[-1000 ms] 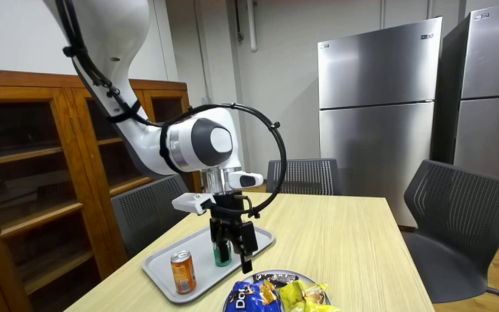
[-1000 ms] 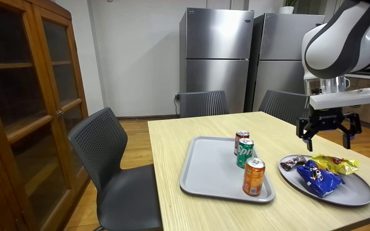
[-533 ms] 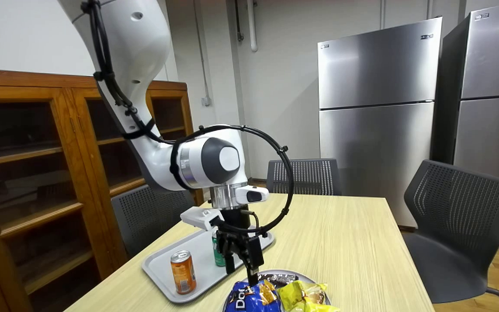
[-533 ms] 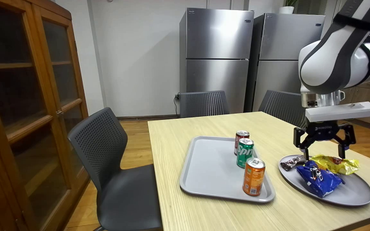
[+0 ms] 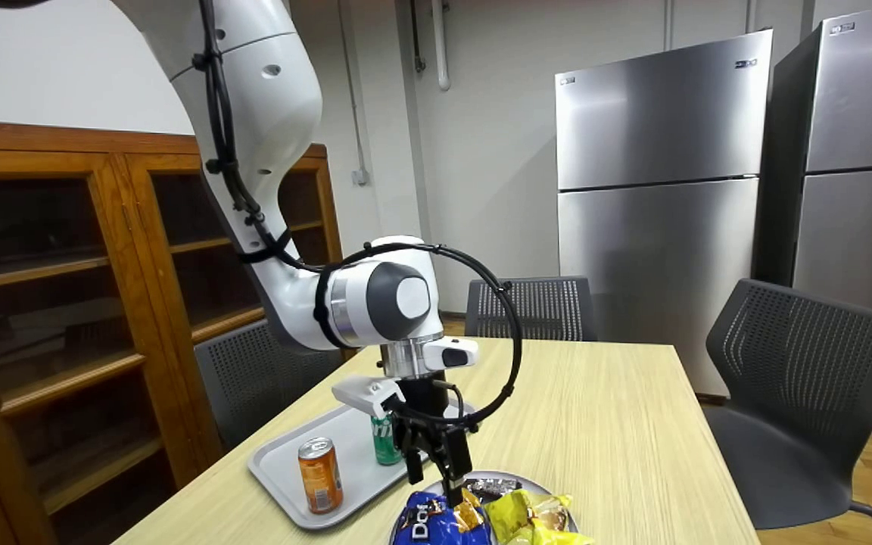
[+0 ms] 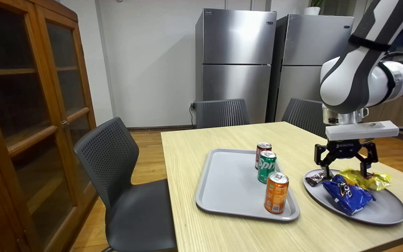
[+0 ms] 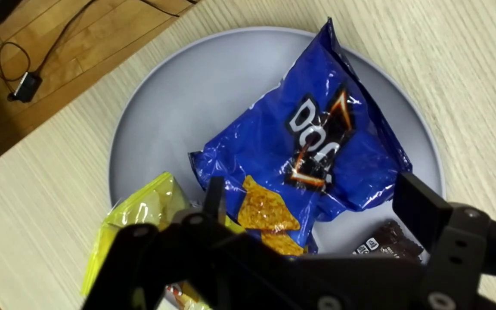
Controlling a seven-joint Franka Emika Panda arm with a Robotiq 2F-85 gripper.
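Noted over the last second, in both exterior views: lowering of the white-and-grey jointed robot arm (image 6: 345, 85), bringing the black metal two-fingered pincer (image 6: 346, 176) from well above the round grey plate (image 6: 388, 206) down to about the height of the snacks. Found with fingers well apart, clamped on nothing. Located on the plate: the crumpled blue plastic snack bag (image 7: 308, 142), partly within the span of the fingers in the wrist view; beside it, the glossy yellow plastic snack bag (image 6: 375, 182) and the small dark-brown wrapped bar (image 7: 389, 241). Detected no shift in plate or bags. Unable to tell contact from mere overlap at the fingertips. Judged as arrival within reach, without any hold. Counted, in descending size: one brown wooden cabinet (image 5: 129, 303) with glazed doors; two upright stainless-steel refrigerators (image 6: 237, 66); one pale wood-grain table (image 5: 580, 424); three dark grey chairs (image 6: 110, 154) with perforated backs; one rectangular grey tray (image 6: 234, 182), near the plate but apart from it; one plate; one blue bag; one yellow bag; three upright cylindrical metal cans on the tray, namely an orange can (image 6: 276, 193), a green can (image 6: 266, 166) and, partly behind the green in an exterior view, a red can (image 6: 259, 155); one wrapped bar.
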